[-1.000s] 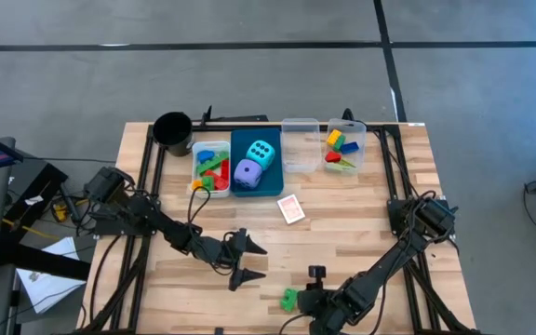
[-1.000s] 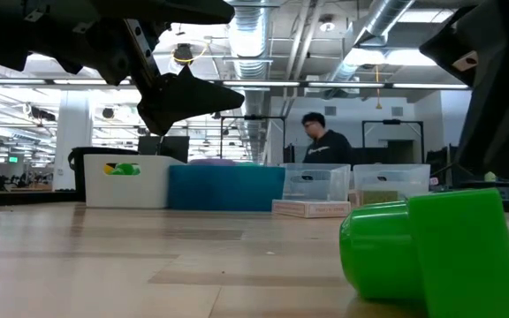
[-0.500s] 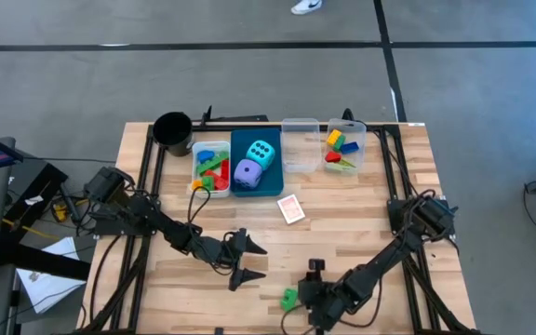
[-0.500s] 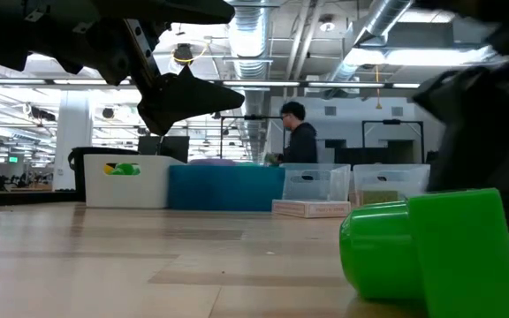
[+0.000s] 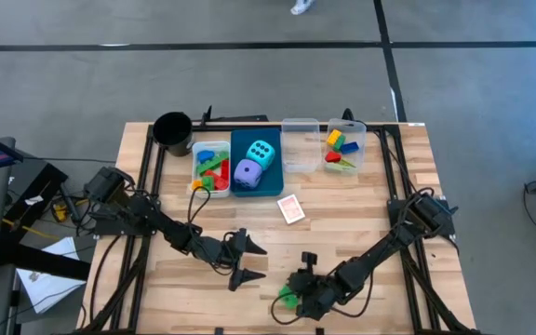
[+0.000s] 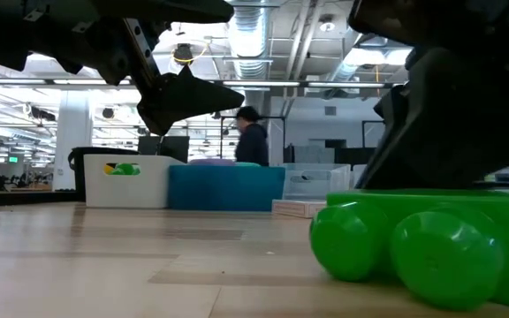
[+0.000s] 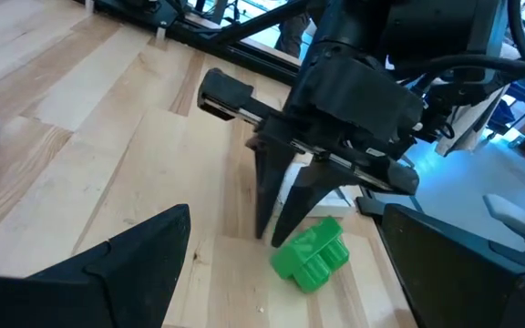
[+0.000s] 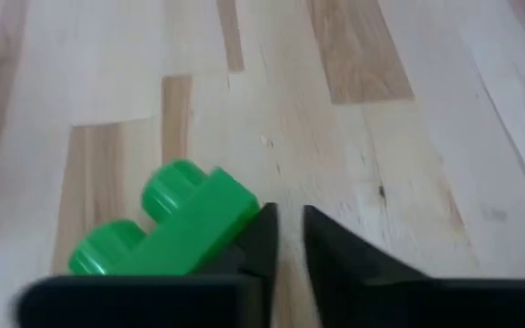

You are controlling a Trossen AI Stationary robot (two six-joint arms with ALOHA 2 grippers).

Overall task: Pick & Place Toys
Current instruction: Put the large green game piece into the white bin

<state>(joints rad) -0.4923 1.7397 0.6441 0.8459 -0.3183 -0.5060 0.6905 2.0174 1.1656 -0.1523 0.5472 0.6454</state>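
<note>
A green brick (image 5: 288, 300) lies on its side on the table near the front edge, its studs toward the low camera (image 6: 414, 252). My right gripper (image 5: 298, 296) stands right beside it, fingers pointing down at a slant and shut, nothing between them (image 8: 288, 239). My left gripper (image 5: 261, 262) hangs open above the table to the brick's left, holding nothing. At the back, the blue bin (image 5: 270, 188) holds a cyan die (image 5: 262, 152) and a purple die (image 5: 247, 171). A small card pack (image 5: 291, 208) lies flat on the table. My right gripper touches the green brick's end corner (image 8: 244, 211) with the outer side of one finger (image 8: 262, 235). The fingers come from above and the table's right, slanting down. The brick rests on the table, not pinched.
A white bin (image 5: 196, 160) and a clear bin (image 5: 361, 140) hold coloured bricks; another clear bin (image 5: 300, 144) stands between them beside the blue one. A black cup (image 5: 172, 130) is at the back left. A person walks in the room beyond the table (image 6: 250, 137).
My right gripper has come down and toward the table's left, up against the green brick. The brick has turned about on the table, so that its two studs now face the low camera; it has stayed at about the same spot.
</note>
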